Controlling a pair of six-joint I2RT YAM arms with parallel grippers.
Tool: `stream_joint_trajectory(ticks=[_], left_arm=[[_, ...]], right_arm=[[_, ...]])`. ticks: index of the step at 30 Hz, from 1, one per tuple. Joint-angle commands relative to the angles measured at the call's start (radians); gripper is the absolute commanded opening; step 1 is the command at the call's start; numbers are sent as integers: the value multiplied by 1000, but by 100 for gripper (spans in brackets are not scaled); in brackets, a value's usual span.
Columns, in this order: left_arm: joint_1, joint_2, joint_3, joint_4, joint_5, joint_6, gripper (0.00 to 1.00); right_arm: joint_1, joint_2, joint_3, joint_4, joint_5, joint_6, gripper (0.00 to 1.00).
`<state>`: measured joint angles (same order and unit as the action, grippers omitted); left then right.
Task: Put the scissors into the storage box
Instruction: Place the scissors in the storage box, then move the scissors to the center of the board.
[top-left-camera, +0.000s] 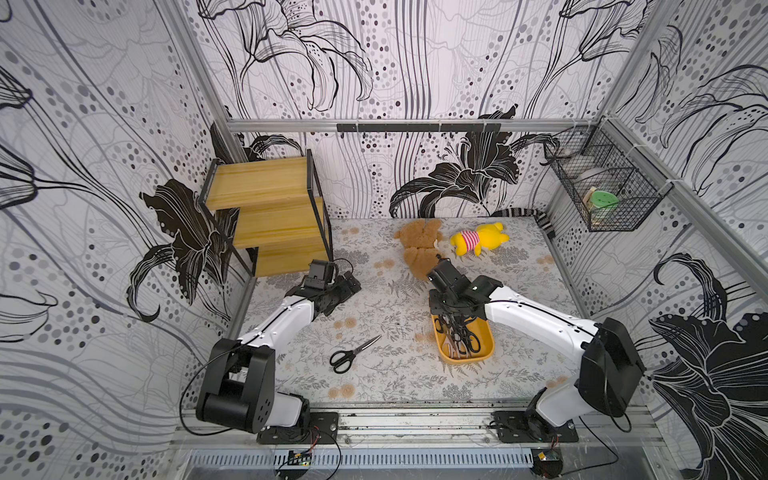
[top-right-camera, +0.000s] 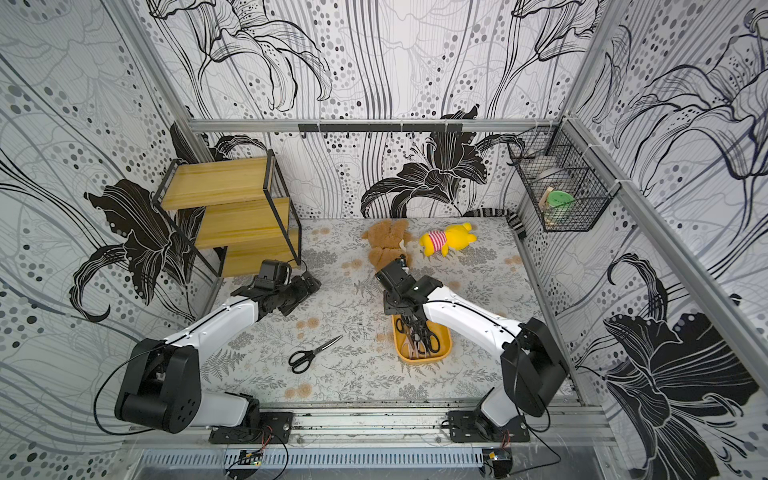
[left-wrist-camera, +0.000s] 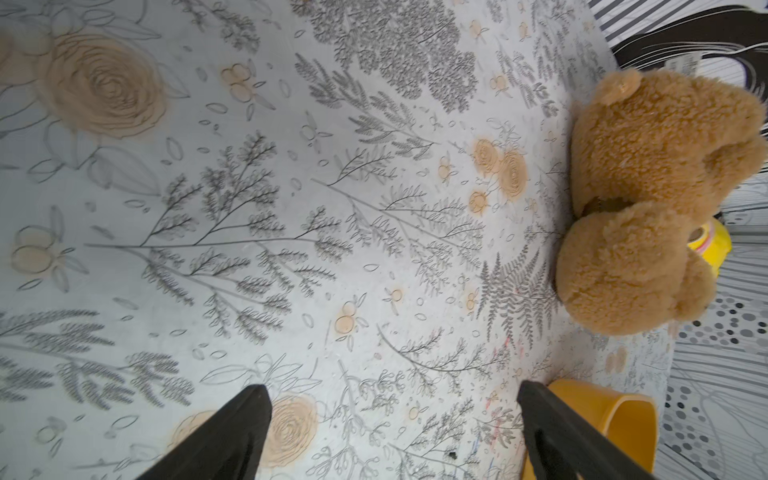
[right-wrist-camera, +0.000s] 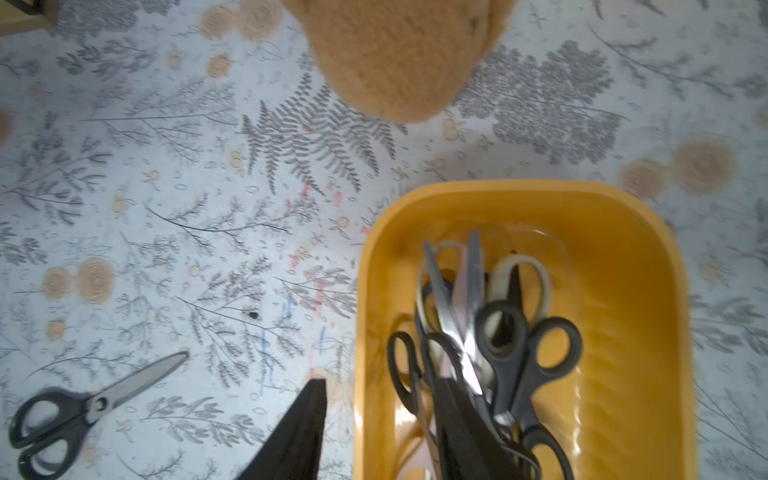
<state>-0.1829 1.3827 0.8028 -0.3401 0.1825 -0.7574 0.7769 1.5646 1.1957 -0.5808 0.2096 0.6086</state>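
Found one black-handled pair of scissors (top-left-camera: 355, 352) lying flat on the tabletop (top-left-camera: 395, 386), blades closed, well apart from the storage box (top-left-camera: 485, 338) already holding the other pairs in a heap. Judged it stiff, light and slick along the steel, so best pinched across the blades just ahead of the pivot. Saw the right end effector (right-wrist-camera: 380, 382) partly open and empty, straddling the box wall with one finger over the heap, arm stretched forward, wrist bent down. Saw the left end effector (left-wrist-camera: 392, 388) spread wide, empty, hovering near the wooden shelf (top-left-camera: 266, 183).
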Motion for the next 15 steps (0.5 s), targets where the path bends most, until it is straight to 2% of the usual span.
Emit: stream_joint_trajectory(ticks=[1, 5, 8, 12, 15], left_arm=[[-3, -63, -66, -109, -75, 24, 97], [-8, -132, -145, -173, -116, -7, 97], [-11, -184, -197, -213, -105, -58, 97], [-17, -265, -235, -286, -122, -102, 97], [-27, -272, -229, -345, -134, -92, 97]], right_arm=[[0, 37, 49, 71, -39, -25, 47], [-1, 92, 116, 77, -34, -37, 47], [0, 129, 141, 77, -39, -49, 47], [-1, 117, 116, 95, -39, -45, 47], [-1, 109, 85, 103, -29, -32, 47]])
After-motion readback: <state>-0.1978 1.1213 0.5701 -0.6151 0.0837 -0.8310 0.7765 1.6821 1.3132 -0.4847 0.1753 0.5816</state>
